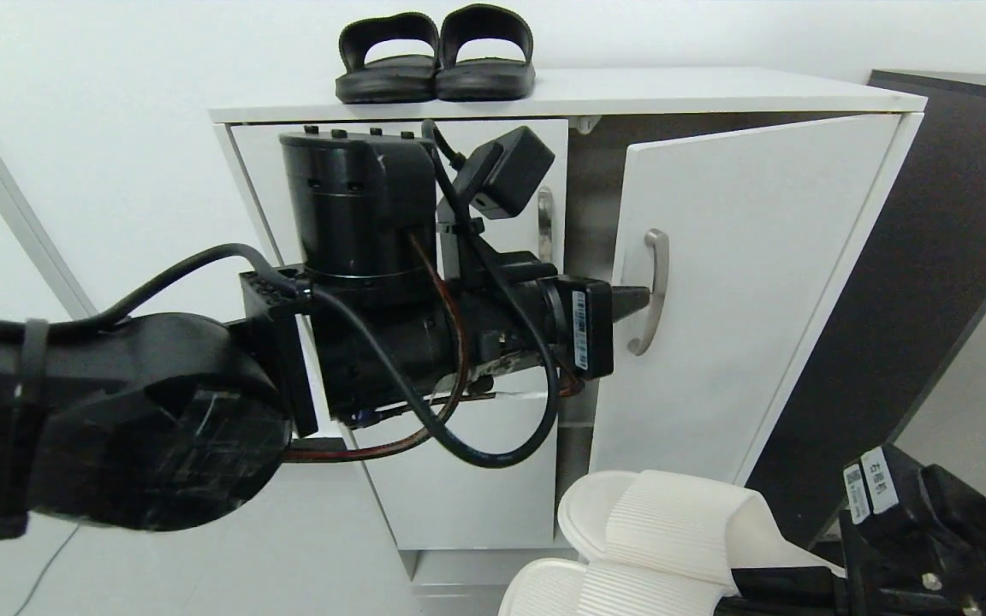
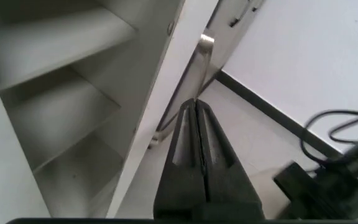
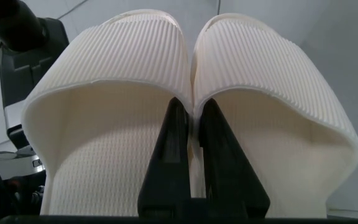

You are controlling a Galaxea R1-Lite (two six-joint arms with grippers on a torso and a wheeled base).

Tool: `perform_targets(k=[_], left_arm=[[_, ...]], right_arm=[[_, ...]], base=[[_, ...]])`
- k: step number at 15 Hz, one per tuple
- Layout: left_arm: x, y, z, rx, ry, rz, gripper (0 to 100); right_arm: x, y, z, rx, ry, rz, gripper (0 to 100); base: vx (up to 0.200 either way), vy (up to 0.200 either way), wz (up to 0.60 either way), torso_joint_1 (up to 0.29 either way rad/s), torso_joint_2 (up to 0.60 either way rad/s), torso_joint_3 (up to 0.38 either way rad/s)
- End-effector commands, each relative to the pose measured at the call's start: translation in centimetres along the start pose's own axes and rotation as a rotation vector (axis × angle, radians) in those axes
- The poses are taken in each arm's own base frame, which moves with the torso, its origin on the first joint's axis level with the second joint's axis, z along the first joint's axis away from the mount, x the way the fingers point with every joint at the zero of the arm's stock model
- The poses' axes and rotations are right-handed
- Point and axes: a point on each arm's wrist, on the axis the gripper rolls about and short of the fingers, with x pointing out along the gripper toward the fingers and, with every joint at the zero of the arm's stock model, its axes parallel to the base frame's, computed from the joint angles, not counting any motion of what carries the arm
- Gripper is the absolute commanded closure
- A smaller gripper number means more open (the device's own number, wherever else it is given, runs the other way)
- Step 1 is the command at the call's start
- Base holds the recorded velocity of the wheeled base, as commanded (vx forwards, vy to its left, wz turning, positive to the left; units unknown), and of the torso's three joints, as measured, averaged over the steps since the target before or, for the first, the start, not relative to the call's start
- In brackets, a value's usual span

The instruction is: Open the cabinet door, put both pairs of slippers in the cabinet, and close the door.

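A white cabinet (image 1: 715, 90) carries a pair of black slippers (image 1: 436, 56) on its top. Its right door (image 1: 741, 282) stands partly ajar, with a dark gap beside it. My left gripper (image 1: 632, 299) is shut, its tip tucked against the door's metal handle (image 1: 651, 291). In the left wrist view the closed left gripper (image 2: 196, 107) points at that handle (image 2: 205, 53), and bare shelves (image 2: 61, 106) show inside. My right gripper (image 3: 193, 124), low at the right, is shut on the touching inner straps of a pair of white ribbed slippers (image 3: 129, 93) (image 1: 664, 530).
The left door (image 1: 459, 479) is closed, its handle (image 1: 545, 224) partly behind my left arm. A dark wall panel (image 1: 929, 257) stands just right of the cabinet. Pale floor with a black baseboard (image 2: 260, 106) lies beyond the open door.
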Motion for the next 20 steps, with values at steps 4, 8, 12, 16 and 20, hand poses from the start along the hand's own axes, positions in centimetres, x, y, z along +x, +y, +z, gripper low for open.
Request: perform_targets(k=[4, 8, 12, 16, 20], left_arm=[[-2.9, 0.5, 1.4, 0.006, -0.074, 0.024, 100], [-1.1, 4.4, 0.8, -0.004, -0.069, 0.061, 100], [2.2, 6.1, -0.4, -0.036, -0.098, 0.053, 100], [4.0, 6.5, -0.8, -0.032, -0.115, 0.042, 100], [4.8, 4.4, -1.2, -0.027, -0.115, -0.017, 100]], right_arm=[[-0.1, 0.1, -0.3, -0.025, 0.010, 0.002, 100], [0.0, 0.1, -0.4, -0.026, 0.016, 0.004, 100], [-0.3, 0.4, -1.1, -0.013, 0.085, 0.022, 100], [-0.4, 0.6, -1.7, -0.035, 0.105, 0.033, 100], [-0.5, 1.1, -2.5, -0.062, 0.125, 0.059, 100]], base=[[0.000, 0.000, 0.00, 0.000, 0.00, 0.000], [0.000, 0.000, 0.00, 0.000, 0.00, 0.000], [0.000, 0.000, 0.00, 0.000, 0.00, 0.000], [-0.050, 0.000, 0.00, 0.002, 0.00, -0.001], [-0.200, 0.000, 0.00, -0.001, 0.00, 0.004]])
